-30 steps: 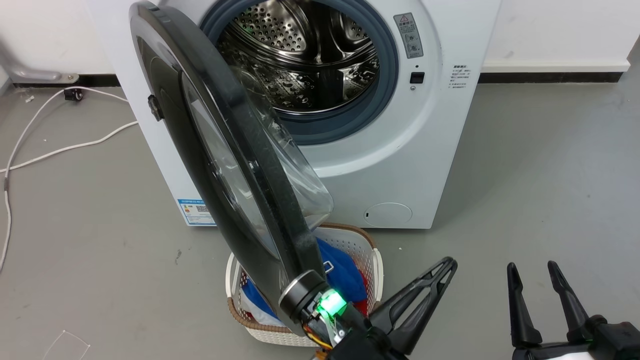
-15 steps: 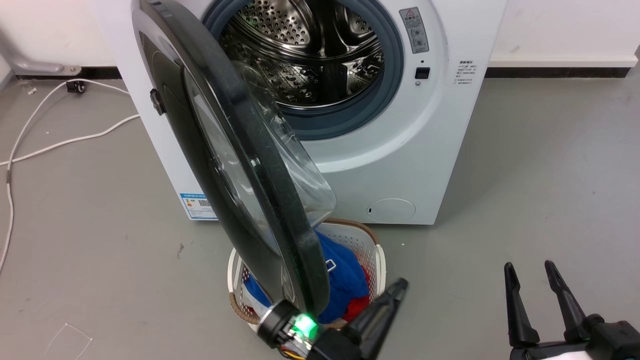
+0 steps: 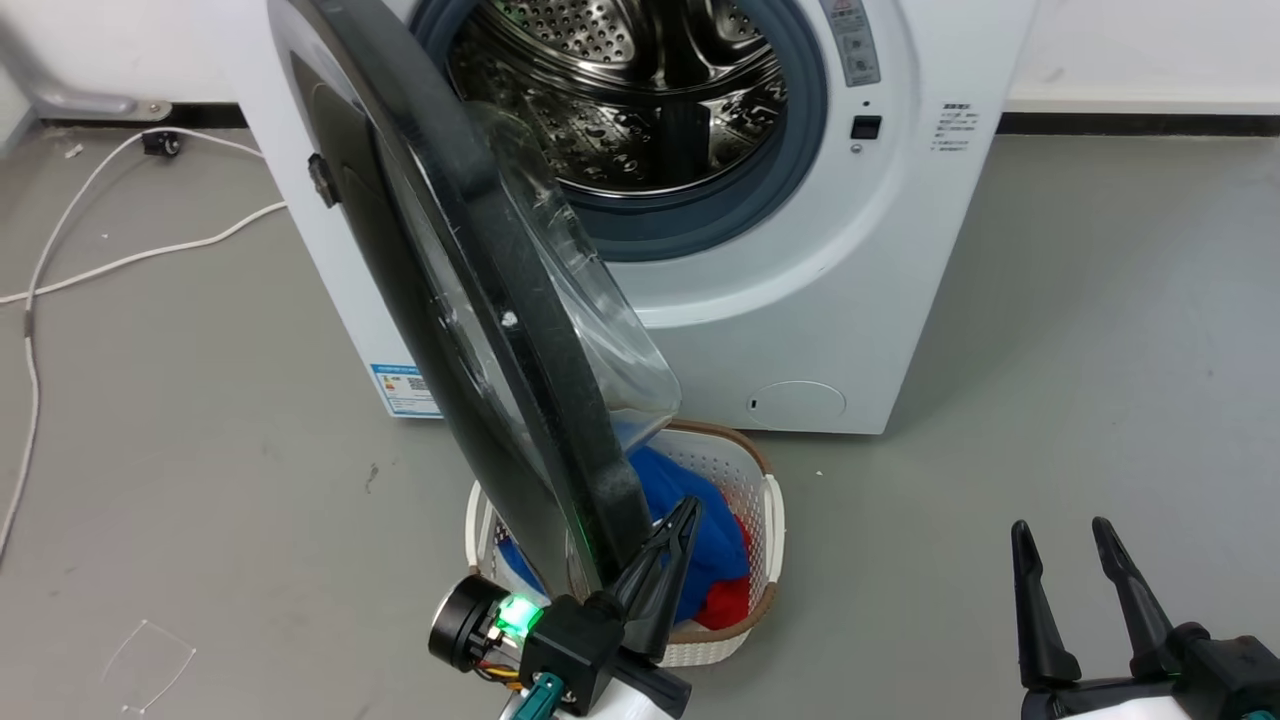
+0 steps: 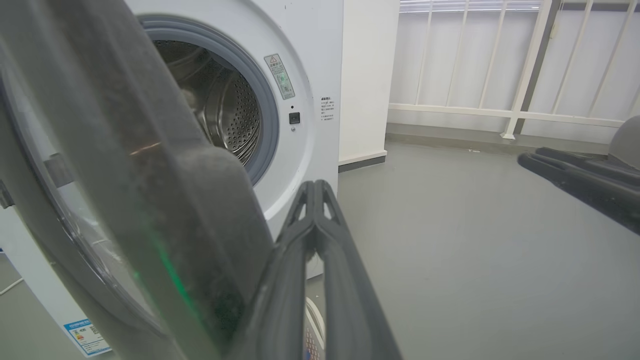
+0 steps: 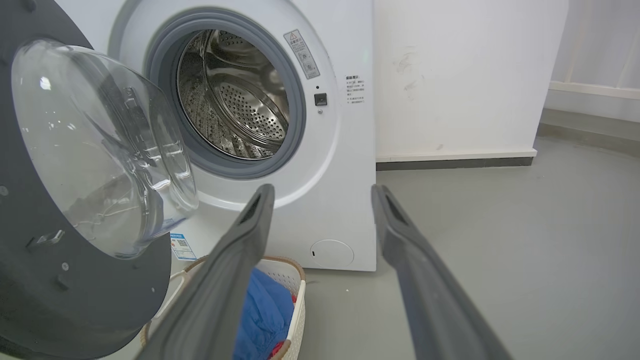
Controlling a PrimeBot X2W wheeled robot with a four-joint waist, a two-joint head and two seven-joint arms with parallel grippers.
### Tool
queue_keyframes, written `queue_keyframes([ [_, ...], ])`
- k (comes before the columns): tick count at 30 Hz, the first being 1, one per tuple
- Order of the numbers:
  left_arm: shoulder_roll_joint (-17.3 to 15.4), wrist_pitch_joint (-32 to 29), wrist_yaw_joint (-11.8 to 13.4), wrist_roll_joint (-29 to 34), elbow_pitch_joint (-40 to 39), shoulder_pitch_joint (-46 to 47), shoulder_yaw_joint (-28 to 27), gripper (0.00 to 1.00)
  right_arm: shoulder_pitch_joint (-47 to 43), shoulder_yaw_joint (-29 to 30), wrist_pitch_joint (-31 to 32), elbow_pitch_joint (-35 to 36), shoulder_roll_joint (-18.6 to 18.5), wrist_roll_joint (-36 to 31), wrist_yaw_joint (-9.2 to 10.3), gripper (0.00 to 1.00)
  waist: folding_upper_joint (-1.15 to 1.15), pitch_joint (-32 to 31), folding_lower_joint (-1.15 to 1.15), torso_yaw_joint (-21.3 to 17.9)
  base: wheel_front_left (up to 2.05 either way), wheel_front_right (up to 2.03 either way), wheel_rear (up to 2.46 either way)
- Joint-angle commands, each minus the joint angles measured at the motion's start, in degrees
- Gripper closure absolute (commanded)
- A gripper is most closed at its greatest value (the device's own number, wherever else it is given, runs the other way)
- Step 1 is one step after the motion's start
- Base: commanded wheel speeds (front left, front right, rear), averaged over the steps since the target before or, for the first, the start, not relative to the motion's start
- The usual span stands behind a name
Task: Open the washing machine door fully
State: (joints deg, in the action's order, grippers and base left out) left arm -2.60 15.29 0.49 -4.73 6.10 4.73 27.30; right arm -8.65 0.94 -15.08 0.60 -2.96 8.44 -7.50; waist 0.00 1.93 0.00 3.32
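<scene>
Washing machine door [image 3: 545, 380]: you see it about half open, standing edge-on out from the washing machine [image 3: 800, 300], lower edge above the laundry basket [image 3: 768, 520].
Left gripper [image 3: 686, 510]: fingers pressed together, nothing between them, just beside the door's inner rim; contact cannot be told.
Right gripper [image 3: 1060, 527]: fingers spread, empty, well apart from the door.

The grey floor [image 3: 1100, 350] carries the washing machine [image 3: 800, 330], a white laundry basket [image 3: 772, 520] directly before it, and a white cable [image 3: 210, 240] to its left.
</scene>
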Motion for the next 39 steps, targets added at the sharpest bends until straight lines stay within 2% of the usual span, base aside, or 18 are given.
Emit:
queue_keyframes([
  [1,-0.9,-0.2,0.8,0.0,0.7,0.7,-2.0,1.00,0.7,0.0,-0.1,-0.1,0.2,0.0,0.01,0.00,0.00,0.2,0.00,0.6,0.00,0.00,0.00],
  [18,-1.1,-0.3,1.6,1.2,-1.6,-3.0,-5.9,1.00,-0.7,-0.5,-0.1,-1.2,0.1,1.0,0.01,0.00,0.00,0.7,0.00,11.1,0.00,0.00,0.00],
  [26,-1.4,-0.2,2.2,1.6,-4.1,-5.5,-7.4,1.00,-0.4,-0.2,-0.1,-1.7,0.1,1.3,0.01,0.00,0.00,1.3,0.00,14.7,0.00,0.00,0.00],
  [34,-2.2,-0.2,3.8,0.0,-5.6,-7.5,-12.5,1.00,-0.6,-0.2,-0.1,-2.3,0.1,1.4,0.01,0.00,0.00,1.9,0.00,17.4,0.00,0.00,0.00],
  [39,-3.5,-0.2,3.5,-1.2,-5.2,-6.2,-17.0,1.00,0.0,-0.4,-0.1,-2.4,0.1,0.9,0.01,0.00,0.00,2.4,0.00,18.1,0.00,0.00,0.00],
])
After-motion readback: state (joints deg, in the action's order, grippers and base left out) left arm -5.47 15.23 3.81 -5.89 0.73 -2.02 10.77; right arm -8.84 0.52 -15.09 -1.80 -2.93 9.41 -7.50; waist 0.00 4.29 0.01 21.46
